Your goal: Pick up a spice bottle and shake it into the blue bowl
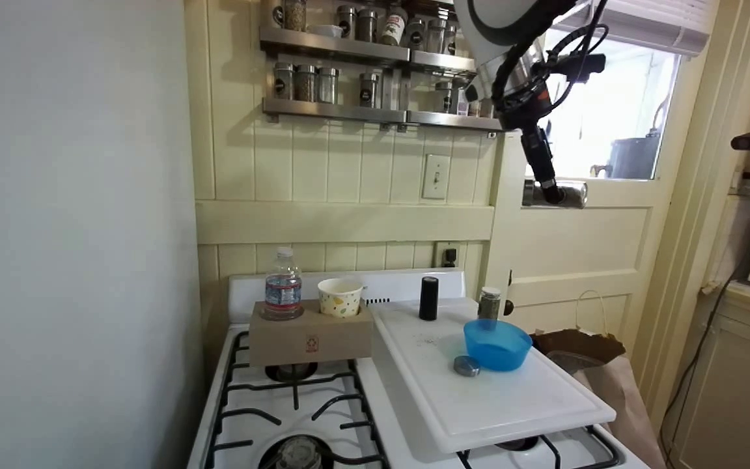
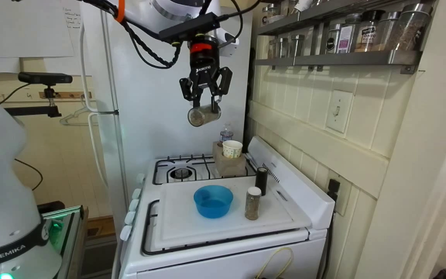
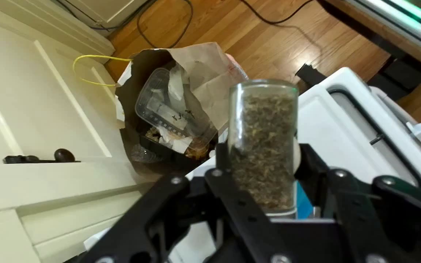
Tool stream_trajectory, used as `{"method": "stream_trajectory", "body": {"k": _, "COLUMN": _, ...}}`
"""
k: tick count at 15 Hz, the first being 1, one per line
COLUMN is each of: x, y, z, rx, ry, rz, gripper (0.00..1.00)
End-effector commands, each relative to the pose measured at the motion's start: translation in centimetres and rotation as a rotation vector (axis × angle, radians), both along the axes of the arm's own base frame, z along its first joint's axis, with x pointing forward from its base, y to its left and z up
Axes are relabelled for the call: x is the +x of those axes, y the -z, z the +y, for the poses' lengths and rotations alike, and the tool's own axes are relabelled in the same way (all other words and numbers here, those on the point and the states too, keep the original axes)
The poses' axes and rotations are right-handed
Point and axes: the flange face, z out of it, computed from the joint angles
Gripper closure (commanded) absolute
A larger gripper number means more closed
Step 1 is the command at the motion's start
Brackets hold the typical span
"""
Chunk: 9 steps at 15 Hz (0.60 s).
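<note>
My gripper [image 2: 205, 106] is shut on a spice bottle [image 2: 204, 115], a glass jar with dried brown-green flakes inside. The jar lies nearly level across the fingers, high above the stove, as an exterior view also shows of the bottle [image 1: 570, 194]. In the wrist view the fingers stand on both sides of the bottle [image 3: 263, 138], flakes showing through the glass. Well below it the blue bowl [image 2: 213, 203] sits upright on a white board; its inside looks empty. Only a sliver of the blue bowl [image 3: 304, 202] shows behind the jar in the wrist view.
On the white board [image 1: 512, 410] stand a white-capped jar [image 2: 253, 203] and a black bottle [image 2: 261, 181]; a round metal lid [image 1: 467, 366] lies by the bowl. A cardboard box [image 1: 310, 339] bears a cup and water bottle. Wall shelves [image 1: 336, 111] hold several jars.
</note>
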Motion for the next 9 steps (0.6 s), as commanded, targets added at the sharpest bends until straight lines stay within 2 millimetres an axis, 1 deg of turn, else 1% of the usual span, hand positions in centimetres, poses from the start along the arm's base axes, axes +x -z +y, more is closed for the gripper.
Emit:
{"method": "stream_trajectory", "body": {"k": 1, "x": -1.9, "y": -1.1, "z": -0.4, "rx": 0.067, "ry": 0.027, "rz": -0.131, "gripper": 0.77}}
{"method": "stream_trajectory", "body": {"k": 3, "x": -1.7, "y": -1.1, "z": 0.1, "rx": 0.153, "ry": 0.025, "rz": -0.208, "gripper": 0.77}}
{"method": "stream_trajectory", "body": {"k": 5, "x": -1.2, "y": -0.2, "z": 1.0, "rx": 0.236, "ry": 0.036, "rz": -0.277, "gripper": 0.77}}
{"method": "stream_trajectory", "body": {"k": 6, "x": -1.3, "y": -0.4, "z": 1.3, "rx": 0.268, "ry": 0.024, "rz": -0.328, "gripper": 0.77}}
{"method": "stream_trajectory", "body": {"k": 7, "x": -1.4, "y": -0.8, "z": 1.5, "rx": 0.282, "ry": 0.012, "rz": -0.383, "gripper": 0.77}}
{"method": "stream_trajectory", "body": {"k": 9, "x": -2.3, "y": -2.8, "z": 1.4, "rx": 0.246, "ry": -0.029, "rz": -0.486, "gripper": 0.77}}
